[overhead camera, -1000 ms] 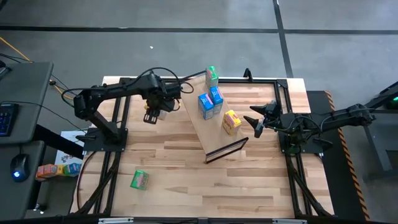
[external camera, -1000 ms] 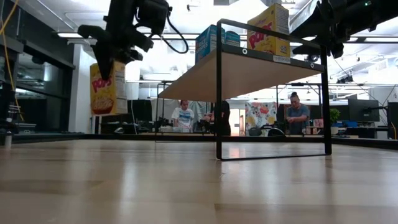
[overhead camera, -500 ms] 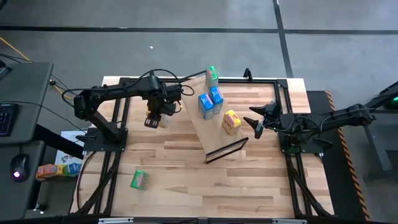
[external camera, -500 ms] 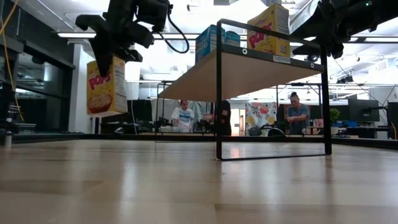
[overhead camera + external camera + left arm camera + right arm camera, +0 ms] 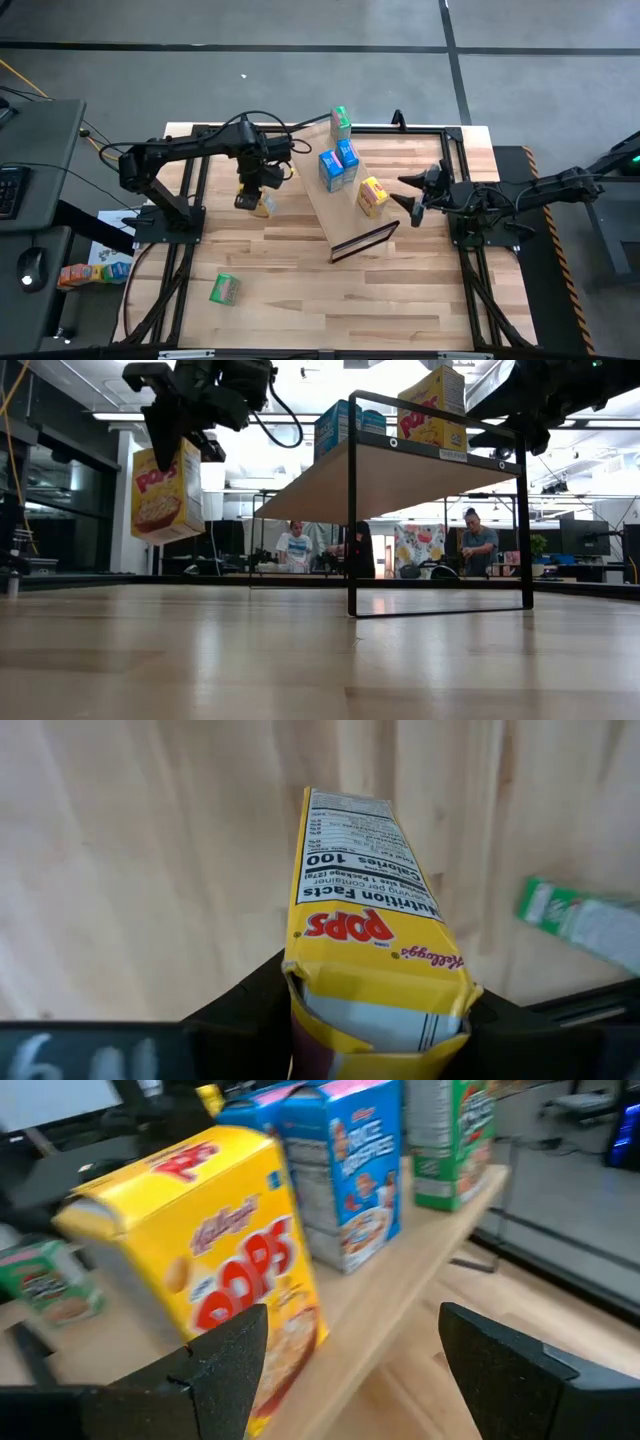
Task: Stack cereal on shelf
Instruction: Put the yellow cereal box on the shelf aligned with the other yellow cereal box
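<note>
My left gripper (image 5: 251,197) hangs over the table left of the shelf, shut on a yellow cereal box (image 5: 160,490) that is clear of the table. The shelf (image 5: 345,205) is a tilted light-wood board with a dark frame (image 5: 437,600) at its near end. On it stand a green box (image 5: 341,122), two blue boxes (image 5: 338,165) and a second yellow box (image 5: 372,195). Another green box (image 5: 224,289) lies flat on the table near the front left. My right gripper (image 5: 413,200) is open, level, just right of the shelf and facing the yellow box (image 5: 230,1260). My left gripper holds the yellow box by its top end (image 5: 375,1010), pinched between the two fingers (image 5: 250,1015) across its broad faces. The fingers come from above, pointing down. The box hangs below them, slightly tilted and lifted clear of the table (image 5: 160,490).
Black frame rails (image 5: 190,190) run along the table's left, right and far sides. Bare tabletop (image 5: 330,300) lies in front of the shelf. People and desks show in the room beyond the table (image 5: 480,545).
My left gripper has carried the yellow box toward the table's near edge, keeping it clear of the table. The box now hangs a little more tilted. My right gripper has stayed where it was.
</note>
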### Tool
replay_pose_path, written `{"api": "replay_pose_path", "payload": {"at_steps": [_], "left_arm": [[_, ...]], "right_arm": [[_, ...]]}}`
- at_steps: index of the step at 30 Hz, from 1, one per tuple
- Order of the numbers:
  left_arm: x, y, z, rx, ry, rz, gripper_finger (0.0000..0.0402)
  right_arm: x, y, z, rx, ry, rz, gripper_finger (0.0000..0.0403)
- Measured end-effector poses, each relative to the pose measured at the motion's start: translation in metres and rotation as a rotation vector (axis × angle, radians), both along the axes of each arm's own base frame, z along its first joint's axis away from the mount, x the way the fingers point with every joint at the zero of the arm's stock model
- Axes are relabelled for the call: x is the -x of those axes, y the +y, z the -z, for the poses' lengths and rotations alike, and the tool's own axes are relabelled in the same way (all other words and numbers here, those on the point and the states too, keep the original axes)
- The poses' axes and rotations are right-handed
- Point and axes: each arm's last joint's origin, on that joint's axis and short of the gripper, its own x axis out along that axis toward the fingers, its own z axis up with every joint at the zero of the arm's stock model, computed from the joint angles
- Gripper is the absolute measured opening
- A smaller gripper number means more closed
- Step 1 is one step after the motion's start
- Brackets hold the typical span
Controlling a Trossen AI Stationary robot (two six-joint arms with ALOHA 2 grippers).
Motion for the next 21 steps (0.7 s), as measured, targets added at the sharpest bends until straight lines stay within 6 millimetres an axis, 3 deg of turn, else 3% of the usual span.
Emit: {"api": "replay_pose_path", "payload": {"at_steps": [9, 17, 21], "left_arm": [[0.010, -0.015, -0.011, 0.113, 0.023, -0.072, 0.0145], [0.024, -0.045, -0.038, 0.171, -0.131, -0.033, 0.0136], [0.032, -0.056, -0.051, 0.157, -0.236, 0.003, 0.0123]], "right_arm": [[-0.004, 0.003, -0.005, -0.027, -0.056, -0.091, 0.0287], [-0.014, 0.011, -0.013, 0.006, -0.132, -0.331, 0.0287], [-0.013, 0.012, -0.019, 0.000, -0.122, -0.351, 0.0287]]}}
